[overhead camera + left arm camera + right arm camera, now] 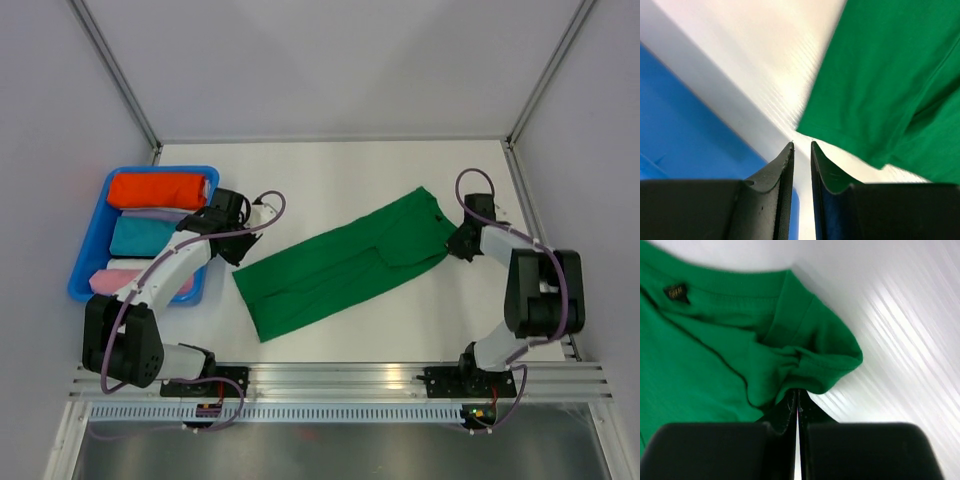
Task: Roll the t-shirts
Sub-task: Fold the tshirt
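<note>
The emerald-green t-shirt (345, 262) lies folded into a long strip, running diagonally across the middle of the white table. My right gripper (458, 245) is at its far right end. In the right wrist view, this gripper (798, 391) is shut on a bunched fold of the t-shirt (715, 350) near the collar label. My left gripper (238, 250) hangs just left of the strip's near left end. In the left wrist view, this gripper (802, 144) has its jaws nearly together with nothing between them. The t-shirt's hem (880, 75) lies just ahead of it to the right.
A blue bin (90, 270) stands at the left, also seen in the left wrist view (685, 125). It holds an orange-red bundle (158, 190), a teal bundle (145, 236) and a pink roll (110, 282). An aluminium rail (340, 380) runs along the near edge. Walls enclose the table.
</note>
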{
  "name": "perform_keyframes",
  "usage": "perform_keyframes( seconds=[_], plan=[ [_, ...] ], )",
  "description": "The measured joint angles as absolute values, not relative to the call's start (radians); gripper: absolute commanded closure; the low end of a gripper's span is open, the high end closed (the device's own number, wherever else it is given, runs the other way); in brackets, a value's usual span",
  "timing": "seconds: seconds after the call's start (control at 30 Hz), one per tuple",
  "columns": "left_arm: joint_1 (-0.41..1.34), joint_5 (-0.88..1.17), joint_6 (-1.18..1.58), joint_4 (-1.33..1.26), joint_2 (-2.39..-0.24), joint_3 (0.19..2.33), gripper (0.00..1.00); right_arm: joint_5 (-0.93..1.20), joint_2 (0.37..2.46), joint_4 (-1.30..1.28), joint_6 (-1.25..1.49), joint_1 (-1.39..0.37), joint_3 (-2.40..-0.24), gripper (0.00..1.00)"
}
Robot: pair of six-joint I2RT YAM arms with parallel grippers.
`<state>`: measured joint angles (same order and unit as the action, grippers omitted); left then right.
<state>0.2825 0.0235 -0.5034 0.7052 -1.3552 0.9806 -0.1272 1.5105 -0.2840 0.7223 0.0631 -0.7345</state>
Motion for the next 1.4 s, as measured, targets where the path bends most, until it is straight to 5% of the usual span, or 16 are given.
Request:
perform_keyframes(
  seconds=[0.37,0.5,0.63,0.7,0.87,1.03,1.2,1.27,1.4],
  plan=[
    [0.284,0.005,-0.487,0.731,-1.356,0.959,0.65,-0.105,2.365,-0.447,0.648,0.052,-1.935,0.95],
    [0.309,0.030,-0.487,0.733,-1.357,0.956,0.59,-0.081,2.335,-0.494,0.579,0.047,-1.948,0.74],
    [0.393,0.072,-0.487,0.733,-1.371,0.945,0.56,-0.028,2.165,-0.448,0.530,0.043,-1.708,0.49],
    [0.450,0.093,-0.490,0.734,-1.379,0.938,0.53,0.027,2.117,-0.424,0.532,0.043,-1.643,0.47],
    [0.519,0.116,-0.521,0.735,-1.365,0.909,0.50,0.078,2.207,-0.388,0.572,0.042,-1.726,0.49],
    [0.520,0.111,-0.563,0.740,-1.314,0.876,0.51,0.119,2.391,-0.367,0.634,0.042,-1.901,0.88],
    [0.537,0.117,-0.603,0.761,-1.246,0.852,0.50,0.169,2.507,-0.361,0.685,0.030,-2.065,0.92],
    [0.556,0.123,-0.624,0.777,-1.225,0.852,0.49,0.170,2.549,-0.363,0.690,0.010,-2.131,0.87],
    [0.672,0.148,-0.687,0.838,-1.199,0.856,0.48,0.169,2.569,-0.371,0.695,-0.025,-2.180,0.46]
  ],
)
